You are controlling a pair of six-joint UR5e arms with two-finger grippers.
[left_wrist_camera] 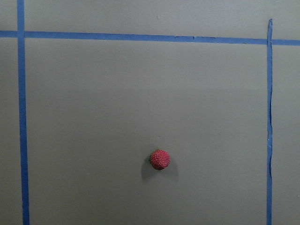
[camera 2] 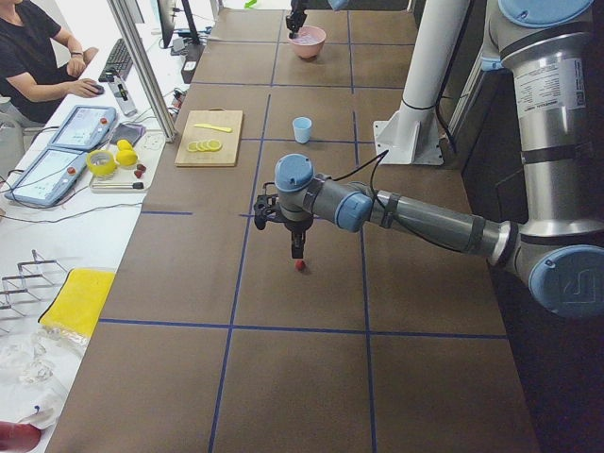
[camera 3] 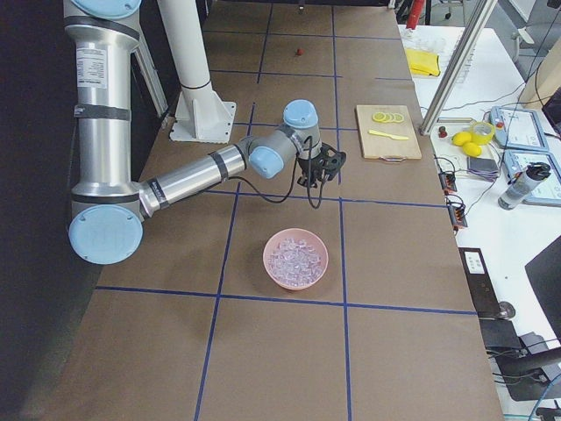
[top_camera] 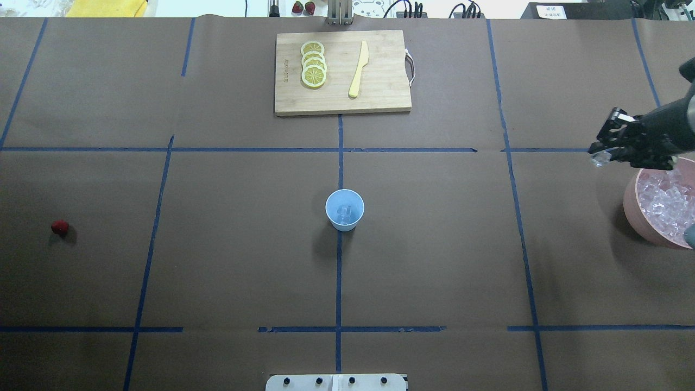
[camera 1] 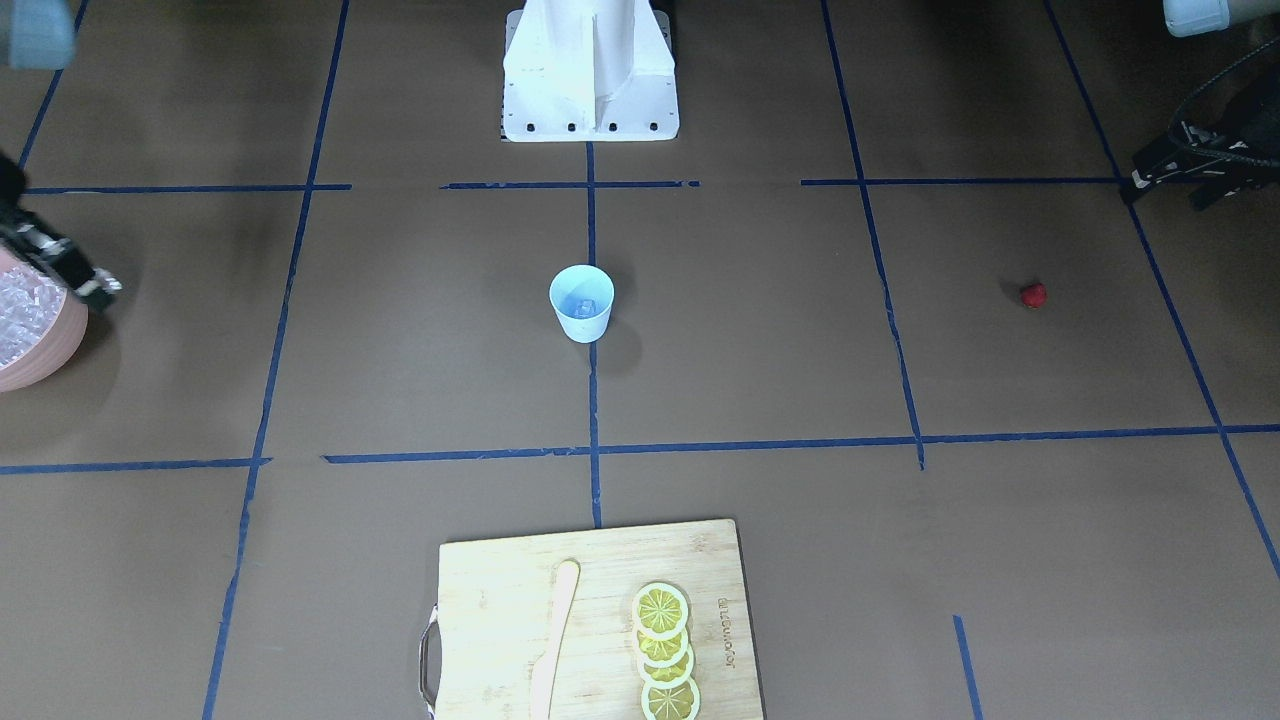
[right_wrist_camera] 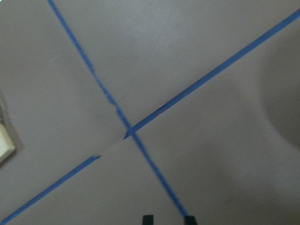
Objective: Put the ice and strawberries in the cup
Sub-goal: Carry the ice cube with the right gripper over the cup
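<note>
Diffuse overhead light is recorded, with the brown table evenly lit and no hard glare. Soft, short shadows are cast beside the cup and the strawberry. White glints are noted on the ice. The right wrist view is smeared and soft, while the left wrist view is sharp.

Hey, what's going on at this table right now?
A two-armed robot is putting ice and a strawberry in the cup. The right gripper seems to hold an ice cube beside the pink bowl of ice; another cube already lies in the cup. The left gripper hovers over the strawberry, not yet picked up.
</note>
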